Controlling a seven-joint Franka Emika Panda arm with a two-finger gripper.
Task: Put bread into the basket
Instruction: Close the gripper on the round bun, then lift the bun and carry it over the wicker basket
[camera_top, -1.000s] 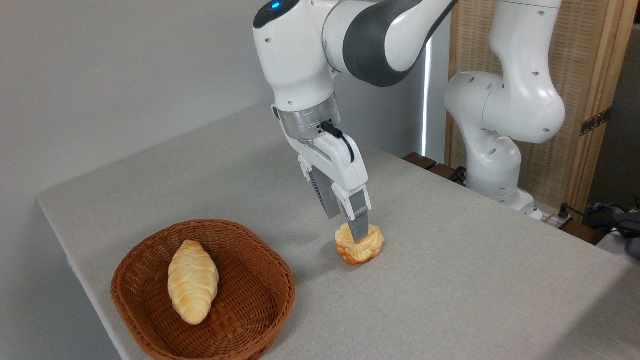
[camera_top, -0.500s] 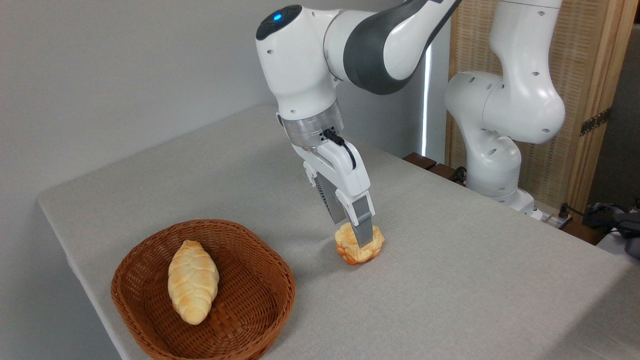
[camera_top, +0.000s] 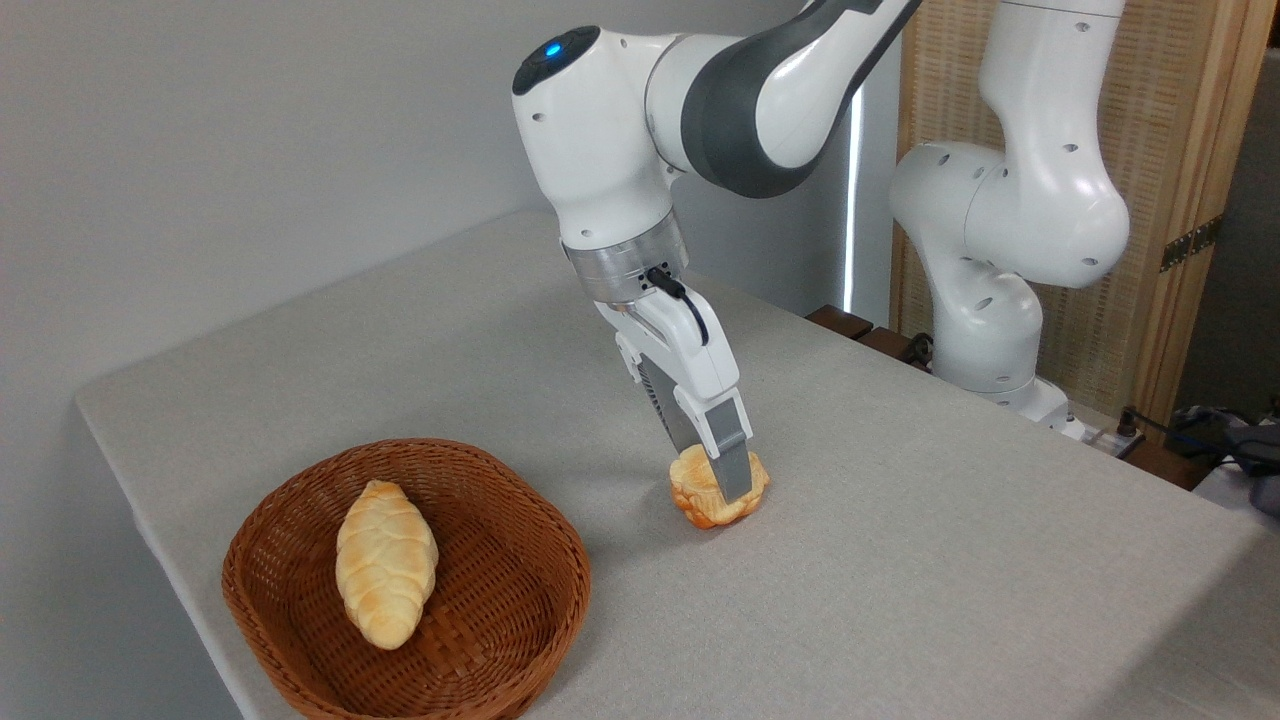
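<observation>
**Closing in on the bun beside the basket**

Reaching down from above, the gripper (camera_top: 722, 480) sits at the bread (camera_top: 716, 494), a small golden bun resting on the grey table (camera_top: 900, 560). One finger (camera_top: 731, 462) lies across the front of the bun; the other is mostly hidden behind it, so the fingers appear to straddle the bun, though I cannot tell whether they are pressing it or still slack. The bun looks roughly round, with no clear long axis to line up with.

The basket (camera_top: 560, 560) stands well apart from the bun, to the left and nearer the camera, so the carry would likely run that way. Inside it lies a pale braided loaf (camera_top: 385, 562), lengthwise along the basket, with bare wicker to its right.
</observation>
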